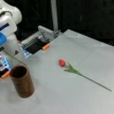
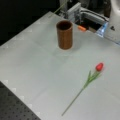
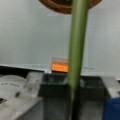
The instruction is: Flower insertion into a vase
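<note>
The vase [image 1: 22, 82] [image 2: 65, 35] is a dark reddish-brown cylinder that stands upright and empty on the grey table; only its rim [image 3: 62, 6] shows at the top of the wrist view. A green flower stem [image 3: 76, 50] runs up the middle of the wrist view toward that rim. The same stem shows as a thin slanted line in the air in both front views [image 1: 15, 59] [image 2: 60, 7]. My gripper [image 1: 1, 46] sits at a front view's left edge, mostly cut off, and holds this stem beside the vase. A red tulip [image 1: 62, 62] [image 2: 99, 66] lies flat on the table, away from the vase.
A metal frame [image 1: 45, 34] with orange tabs [image 1: 45, 47] [image 2: 81, 28] [image 3: 60, 67] borders the table behind the vase. A grey pole [image 1: 54, 11] rises at the back. A dark perforated board [image 2: 12, 110] lies past the table's corner.
</note>
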